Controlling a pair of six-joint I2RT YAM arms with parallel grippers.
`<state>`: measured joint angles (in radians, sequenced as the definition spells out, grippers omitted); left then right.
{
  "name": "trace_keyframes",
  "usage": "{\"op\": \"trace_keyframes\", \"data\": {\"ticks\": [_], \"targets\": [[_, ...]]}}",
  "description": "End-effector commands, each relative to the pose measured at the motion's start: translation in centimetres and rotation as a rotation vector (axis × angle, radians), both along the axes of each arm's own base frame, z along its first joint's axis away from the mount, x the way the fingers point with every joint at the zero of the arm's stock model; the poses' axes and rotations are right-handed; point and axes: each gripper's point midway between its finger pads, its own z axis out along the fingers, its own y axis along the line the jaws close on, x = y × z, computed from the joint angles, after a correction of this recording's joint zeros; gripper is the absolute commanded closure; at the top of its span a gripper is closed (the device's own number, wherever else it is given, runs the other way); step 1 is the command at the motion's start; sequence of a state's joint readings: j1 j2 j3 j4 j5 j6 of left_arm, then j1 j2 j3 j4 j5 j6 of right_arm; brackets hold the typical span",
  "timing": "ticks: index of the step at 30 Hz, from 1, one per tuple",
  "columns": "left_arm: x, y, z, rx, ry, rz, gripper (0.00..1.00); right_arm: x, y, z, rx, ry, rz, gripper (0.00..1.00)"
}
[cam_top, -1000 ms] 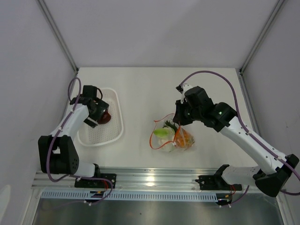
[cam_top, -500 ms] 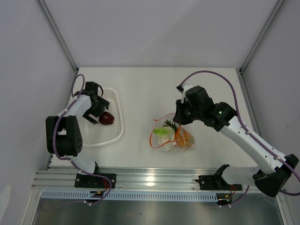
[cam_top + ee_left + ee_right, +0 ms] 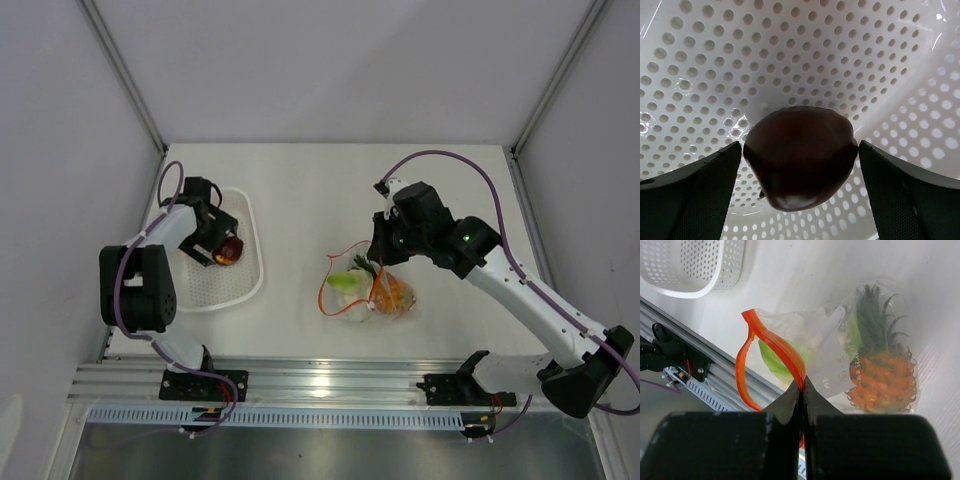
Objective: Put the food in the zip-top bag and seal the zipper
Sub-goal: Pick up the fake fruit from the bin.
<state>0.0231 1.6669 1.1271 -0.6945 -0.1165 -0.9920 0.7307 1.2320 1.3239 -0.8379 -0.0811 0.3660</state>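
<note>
My left gripper [image 3: 222, 247] is over the white mesh basket [image 3: 250, 285], its fingers [image 3: 715, 190] open on both sides of the dark red-purple piece [image 3: 800, 150], also seen from above [image 3: 231, 250]. My right gripper [image 3: 385, 258] is shut on the red-orange zipper strip [image 3: 765, 340] of the clear zip-top bag [image 3: 365, 290], holding its mouth open toward the left; the jaws [image 3: 803, 382] pinch the strip. Inside the bag lie the orange pineapple [image 3: 882, 375] and the pale green leafy vegetable [image 3: 775, 357]. I cannot make out a round orange fruit.
The basket stands at the table's left, near the left wall; its corner shows in the right wrist view [image 3: 690, 270]. An aluminium rail [image 3: 320, 380] runs along the near edge, just in front of the bag.
My left arm has folded up, its elbow moving higher and back, while the dark red-purple piece stayed at nearly the same spot over the basket. The right arm and bag have hardly moved.
</note>
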Motion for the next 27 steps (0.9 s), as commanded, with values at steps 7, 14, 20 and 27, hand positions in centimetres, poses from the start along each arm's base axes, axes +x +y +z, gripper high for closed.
{"op": "trace_keyframes", "data": {"ticks": [7, 14, 20, 27], "targets": [[0.0, -0.5, -0.6, 0.005, 0.003, -0.049, 0.01, 0.5, 0.7, 0.9, 0.045, -0.024, 0.006, 1.00], [0.2, -2.4, -0.6, 0.000, -0.014, -0.116, 0.02, 0.5, 0.5, 0.8, 0.035, -0.026, 0.003, 1.00], [-0.3, -2.6, -0.6, 0.006, -0.005, -0.129, 0.00, 0.4, 0.6, 0.7, 0.038, -0.026, 0.008, 1.00], [-0.5, -3.2, -1.1, 0.004, 0.017, -0.163, 0.01, 0.4, 0.4, 0.6, 0.034, -0.025, 0.003, 1.00]]}}
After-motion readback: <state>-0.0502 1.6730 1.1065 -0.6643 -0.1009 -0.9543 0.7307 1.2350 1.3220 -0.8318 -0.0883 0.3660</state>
